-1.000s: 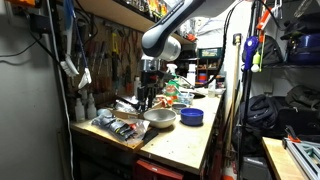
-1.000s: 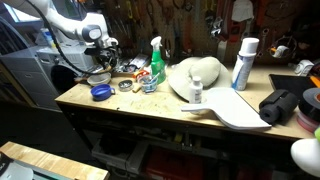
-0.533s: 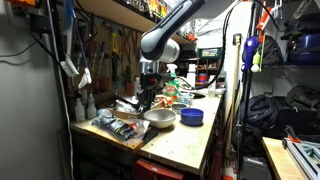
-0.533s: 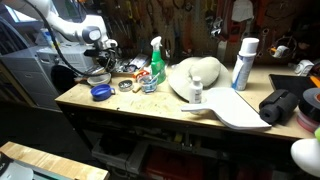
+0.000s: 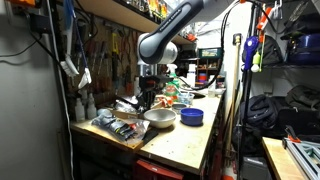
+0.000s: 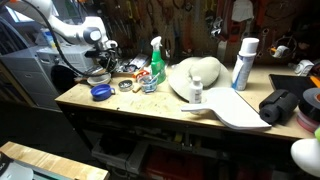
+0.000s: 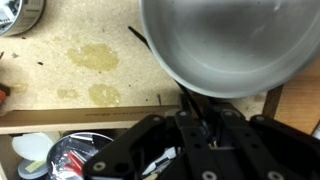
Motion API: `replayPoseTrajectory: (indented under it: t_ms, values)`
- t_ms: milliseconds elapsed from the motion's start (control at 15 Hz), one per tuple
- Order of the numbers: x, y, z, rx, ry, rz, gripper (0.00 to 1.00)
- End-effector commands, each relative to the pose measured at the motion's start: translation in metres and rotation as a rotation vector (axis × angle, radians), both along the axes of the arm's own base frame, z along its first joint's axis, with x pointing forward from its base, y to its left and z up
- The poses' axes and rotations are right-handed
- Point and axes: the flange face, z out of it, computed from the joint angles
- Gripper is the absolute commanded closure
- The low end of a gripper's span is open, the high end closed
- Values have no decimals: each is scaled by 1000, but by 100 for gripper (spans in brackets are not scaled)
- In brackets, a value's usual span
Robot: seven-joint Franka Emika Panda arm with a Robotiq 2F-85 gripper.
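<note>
**Operator:** Steel bowl (image 7: 225, 45) sits on the workbench (image 7: 90, 90), at one o'clock from the gripper (image 7: 200, 128) in the wrist view, its rim just ahead of me.

**Spotter:** Pincer open?

**Operator:** I can't tell from these views. I judge the thin rim is the only purchase, so I'd centre over its near edge and descend slowly. I'd also mind the blue dish (image 5: 192, 116) at the bowl's three o'clock in an exterior view.

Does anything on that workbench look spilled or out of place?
In the wrist view, two yellowish stains mark the bench top beside the metal bowl, like a dried spill. Nothing else stands out.
</note>
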Motion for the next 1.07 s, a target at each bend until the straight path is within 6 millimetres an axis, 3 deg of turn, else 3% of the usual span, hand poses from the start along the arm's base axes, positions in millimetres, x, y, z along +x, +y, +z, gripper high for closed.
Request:
replayPoseTrajectory:
  t_ms: [0,200,667,1000]
  values:
    - [2,2,-3,-16,29,-5,100]
    - [0,-3,5,-11,17,-7,99]
    - [-18,-22,57,-39,-9,35,99]
    - [-28,-14,77,-32,22,100,99]
